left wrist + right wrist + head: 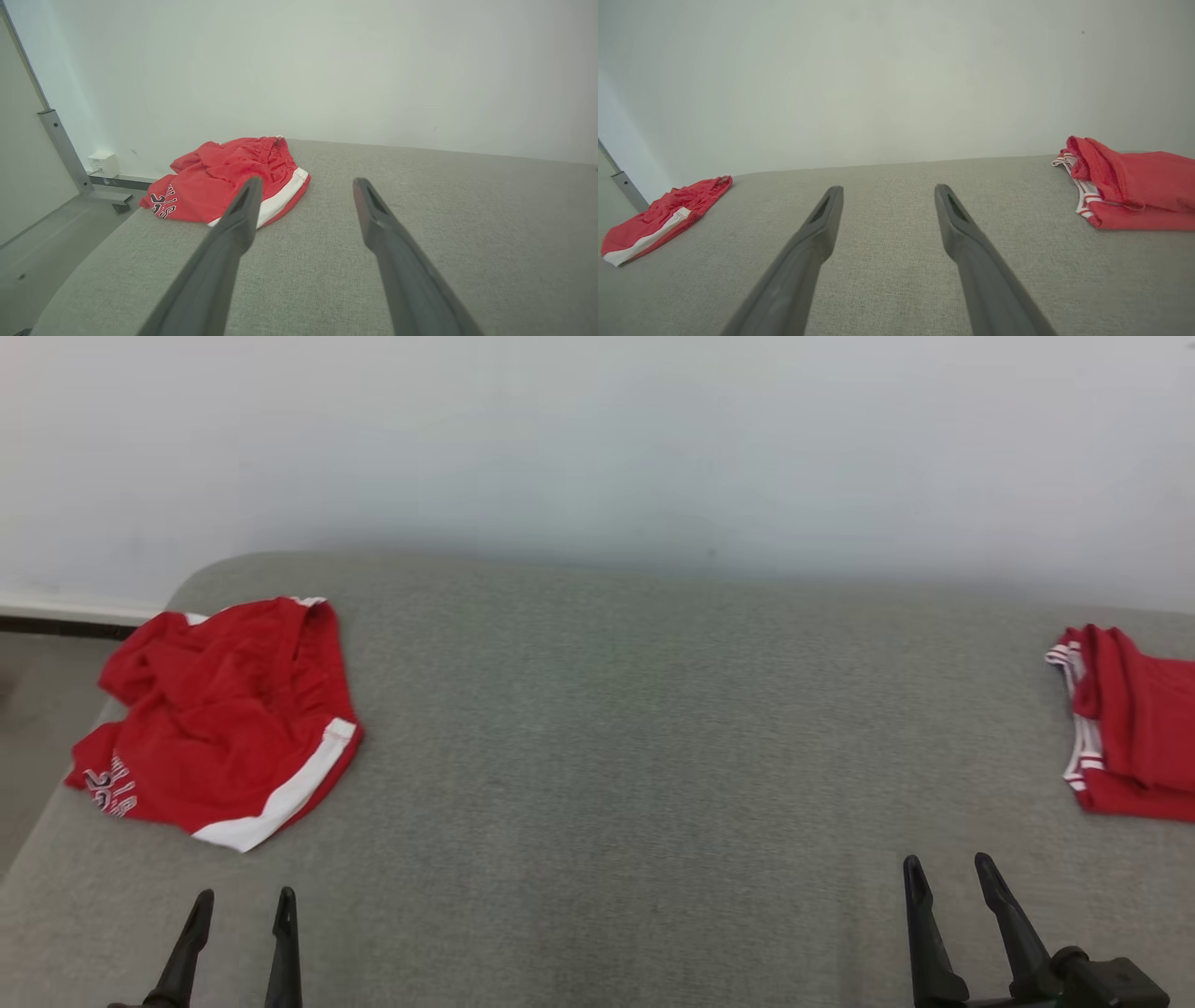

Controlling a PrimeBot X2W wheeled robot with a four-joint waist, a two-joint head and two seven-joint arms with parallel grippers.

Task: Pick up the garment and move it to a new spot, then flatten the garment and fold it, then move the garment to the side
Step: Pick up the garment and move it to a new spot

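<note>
A crumpled red garment [219, 723] with a white band and white lettering lies at the far left of the grey surface [607, 756]; it shows too as the garment [224, 179] in the left wrist view and the garment [663, 217] in the right wrist view. My left gripper [245, 898] stands open at the lower left, a short way in front of that garment, nothing between its fingers. My right gripper [948, 863] stands open at the lower right, empty. The left gripper [306, 184] and right gripper [887, 191] both point over bare cloth.
A second red garment [1130, 723], folded with white trim, lies at the right edge; it is the folded garment [1129, 191] in the right wrist view. A pale wall [597, 448] backs the surface. Off the left edge are floor and a metal post [63, 149].
</note>
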